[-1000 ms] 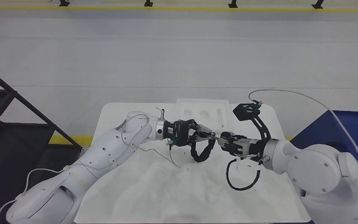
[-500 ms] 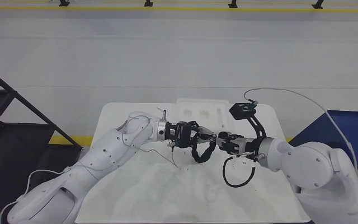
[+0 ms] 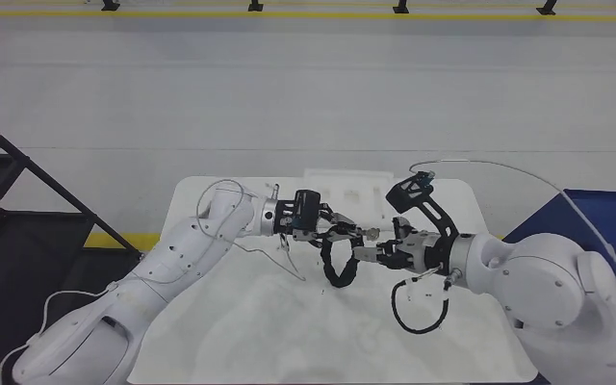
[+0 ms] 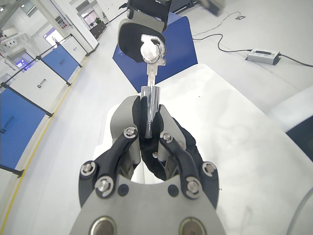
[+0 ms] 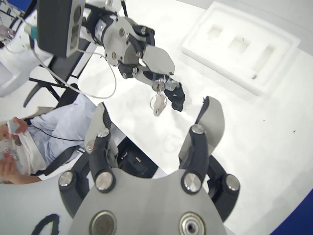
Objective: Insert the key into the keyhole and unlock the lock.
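The left hand point(image 4: 146, 106) is closed tight on the chrome barrel of the lock point(image 4: 151, 103), held in the air over the middle of the bench point(image 3: 241, 318). The lock's black cable loop point(image 3: 337, 269) hangs under it. The key point(image 4: 152, 54) already sits in the keyhole, blade in and patterned head sticking out toward the right hand point(image 5: 154, 102).

That hand is spread wide and grips nothing. Its two fingers point(image 5: 101, 116) stand well apart on either side of the key's head. One dark pad lies just behind the head in the left wrist view; whether it touches the metal cannot be told.

At the far edge of the bench lies a white foam tray point(image 5: 193, 42) with three shallow recesses. A small dark speck point(image 5: 254, 76) rests in the long one. The lock and key hang well clear of the tray – nearer, between the two hands.
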Motion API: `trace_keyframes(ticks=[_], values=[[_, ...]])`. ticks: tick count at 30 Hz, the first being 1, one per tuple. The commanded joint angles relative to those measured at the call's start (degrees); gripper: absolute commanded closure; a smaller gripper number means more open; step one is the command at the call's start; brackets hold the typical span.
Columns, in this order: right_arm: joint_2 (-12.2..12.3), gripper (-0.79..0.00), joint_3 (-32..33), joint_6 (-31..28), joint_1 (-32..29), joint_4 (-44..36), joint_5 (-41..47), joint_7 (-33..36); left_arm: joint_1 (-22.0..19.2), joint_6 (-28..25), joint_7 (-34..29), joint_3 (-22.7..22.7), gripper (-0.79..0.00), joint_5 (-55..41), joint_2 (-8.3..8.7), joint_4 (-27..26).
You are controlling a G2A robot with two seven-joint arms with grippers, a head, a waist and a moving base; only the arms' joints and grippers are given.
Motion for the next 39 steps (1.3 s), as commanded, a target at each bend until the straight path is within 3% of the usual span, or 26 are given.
trace_keyframes(ticks=[1,8,23,26,32,39], values=[[0.18,-0.785,-0.26,-3.35,-0.02,-0.53,-0.25,1.32,-0.47,-2.53,-1.20,-0.67,0.000,-1.34,0.30,0.16],[0.51,-0.785,-0.68,-8.02,0.51,-0.36,1.72,3.86,-1.10,-2.53,-5.48,-0.93,0.000,-6.34,2.35,-0.91],[0.54,-0.785,-0.33,-9.18,-0.01,1.17,3.08,2.10,-2.62,-2.53,-16.14,1.34,0.000,-15.61,6.73,-6.89],[1.07,-0.785,-0.50,-15.79,0.52,1.12,0.14,6.02,-2.68,-2.53,-17.95,1.69,0.000,-16.90,7.32,-7.92],[1.46,-0.785,-2.07,-32.73,4.48,4.51,-0.79,6.50,-3.58,-2.53,-20.95,2.78,0.000,-18.87,7.81,-8.83],[3.21,-0.785,-10.05,-45.78,9.44,5.06,-12.41,-4.78,-4.87,-2.53,-22.05,5.75,0.000,-21.23,7.67,-8.57]])
